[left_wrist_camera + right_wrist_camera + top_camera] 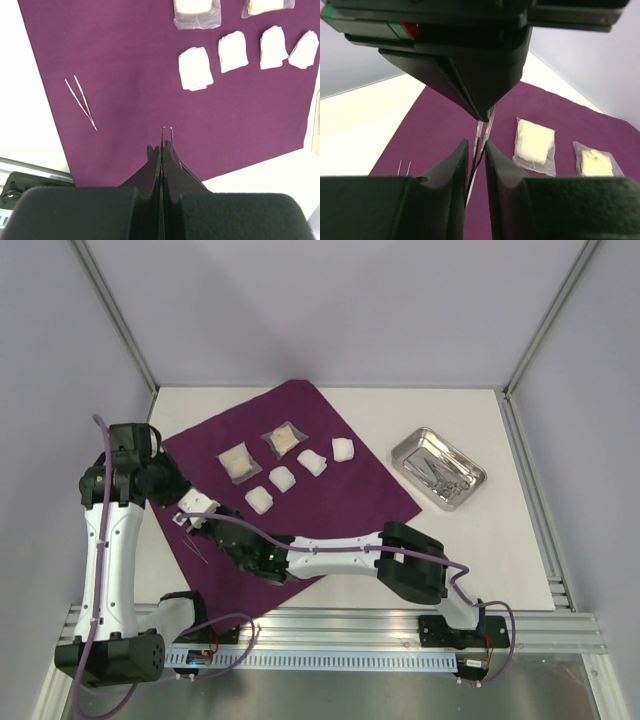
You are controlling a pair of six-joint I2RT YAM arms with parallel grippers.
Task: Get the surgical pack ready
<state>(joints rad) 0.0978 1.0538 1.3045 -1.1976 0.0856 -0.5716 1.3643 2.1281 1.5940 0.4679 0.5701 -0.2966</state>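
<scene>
Over the near left part of the dark-purple cloth [340, 490], my left gripper [192, 503] [161, 147] is shut on a pair of thin steel tweezers [167, 131], whose tips poke out past its fingers. My right gripper [200, 521] [477, 145] meets it from below. Its jaws are closed to a narrow gap around the same tweezers [485, 127], not yet gripping both legs. A second pair of tweezers [80, 102] [404, 167] lies loose on the cloth near its left edge. Two tan packets [238, 462] [283, 440] and several white gauze pads [282, 479] lie in rows on the cloth.
A shiny steel tray [400, 452] holding scissor-like instruments [440, 470] sits on the white table to the right of the cloth. Grey walls and metal posts enclose the table. An aluminium rail [350, 625] runs along the near edge by the arm bases.
</scene>
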